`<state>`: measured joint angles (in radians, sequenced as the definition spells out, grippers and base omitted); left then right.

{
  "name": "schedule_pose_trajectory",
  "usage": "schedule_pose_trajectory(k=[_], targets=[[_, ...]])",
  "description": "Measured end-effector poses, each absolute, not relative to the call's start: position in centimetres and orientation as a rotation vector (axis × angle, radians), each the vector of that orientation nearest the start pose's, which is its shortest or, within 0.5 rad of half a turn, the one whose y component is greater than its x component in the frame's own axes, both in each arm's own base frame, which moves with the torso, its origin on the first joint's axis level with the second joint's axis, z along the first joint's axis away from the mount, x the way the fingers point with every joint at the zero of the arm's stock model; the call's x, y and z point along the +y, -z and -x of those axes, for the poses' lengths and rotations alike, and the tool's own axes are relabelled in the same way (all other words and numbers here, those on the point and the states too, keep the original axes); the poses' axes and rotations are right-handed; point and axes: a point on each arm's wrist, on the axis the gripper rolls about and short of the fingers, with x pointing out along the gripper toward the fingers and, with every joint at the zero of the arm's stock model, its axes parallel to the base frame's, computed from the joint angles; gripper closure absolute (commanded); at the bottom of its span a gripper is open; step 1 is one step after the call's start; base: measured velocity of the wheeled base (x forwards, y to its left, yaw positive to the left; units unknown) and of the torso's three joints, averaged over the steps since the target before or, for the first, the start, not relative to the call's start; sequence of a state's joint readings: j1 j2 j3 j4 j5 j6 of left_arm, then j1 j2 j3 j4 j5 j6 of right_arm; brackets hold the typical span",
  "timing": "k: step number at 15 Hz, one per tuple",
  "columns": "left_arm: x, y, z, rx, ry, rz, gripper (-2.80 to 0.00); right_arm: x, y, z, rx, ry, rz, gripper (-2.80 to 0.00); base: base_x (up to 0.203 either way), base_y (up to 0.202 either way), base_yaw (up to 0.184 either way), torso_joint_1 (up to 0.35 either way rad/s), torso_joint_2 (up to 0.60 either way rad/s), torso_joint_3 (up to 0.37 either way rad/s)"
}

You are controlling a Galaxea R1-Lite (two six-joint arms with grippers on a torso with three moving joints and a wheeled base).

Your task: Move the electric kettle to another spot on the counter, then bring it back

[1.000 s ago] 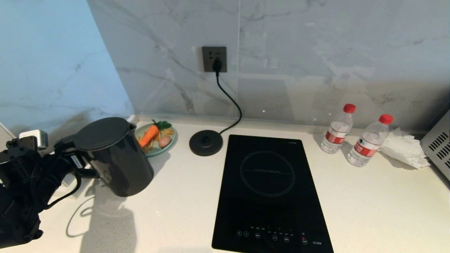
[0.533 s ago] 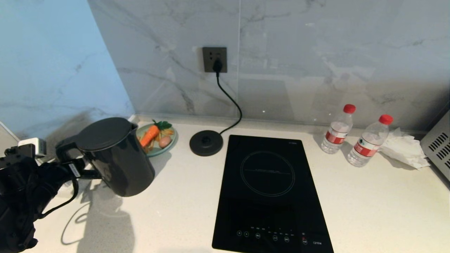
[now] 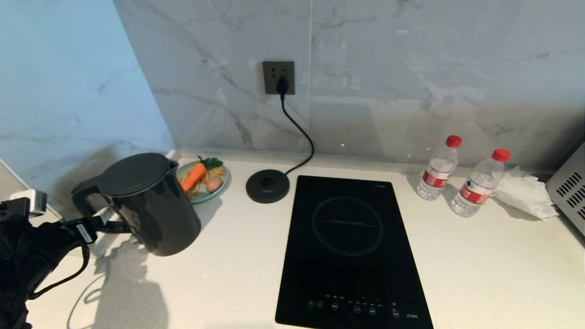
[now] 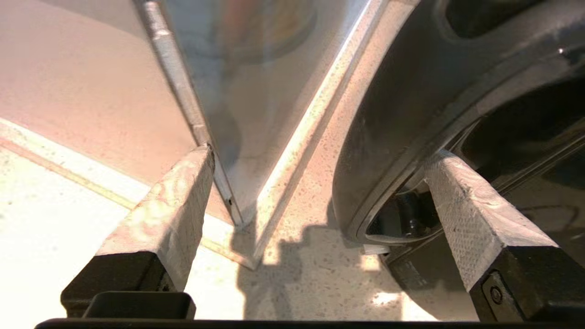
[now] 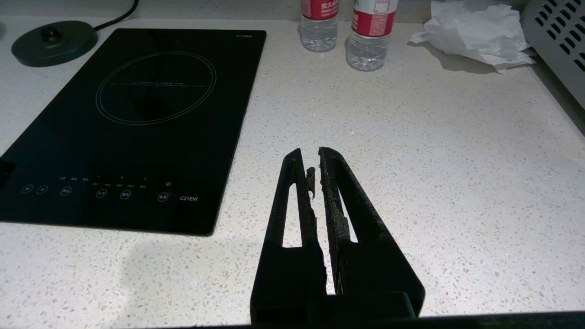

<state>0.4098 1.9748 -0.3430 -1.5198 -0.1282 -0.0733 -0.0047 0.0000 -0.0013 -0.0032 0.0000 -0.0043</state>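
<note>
Two fingers (image 4: 461, 205) of the left gripper (image 4: 315, 183) stand wide apart, released beside the electric kettle (image 3: 151, 203) near the counter's (image 3: 237, 256) left edge

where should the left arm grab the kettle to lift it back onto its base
By the loop handle, coming in from the robot's left. The electric kettle stands upright on the counter with the handle facing the left gripper, whose jaws are open; its glossy body is too wide.
</note>
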Motion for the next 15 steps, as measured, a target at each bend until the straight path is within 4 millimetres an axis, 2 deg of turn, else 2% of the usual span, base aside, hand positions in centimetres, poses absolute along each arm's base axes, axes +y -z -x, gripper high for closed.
schedule_pose_trajectory(k=[4,9,15], targets=[[12.8,-8.6,-25.0,0.098,-0.315,0.110,-2.80,0.0,-7.6,2.3,-0.004,0.005,0.005,0.00,0.000,0.000,0.000,0.000,0.00,0.000],[15.3,-8.0,-21.9,0.132,-0.264,0.152,-2.80,0.0,-7.6,2.3,-0.004,0.005,0.005,0.00,0.000,0.000,0.000,0.000,0.00,0.000],[15.3,-8.6,-21.0,0.116,-0.245,0.149,-2.80,0.0,-7.6,2.3,-0.004,0.005,0.005,0.00,0.000,0.000,0.000,0.000,0.00,0.000]])
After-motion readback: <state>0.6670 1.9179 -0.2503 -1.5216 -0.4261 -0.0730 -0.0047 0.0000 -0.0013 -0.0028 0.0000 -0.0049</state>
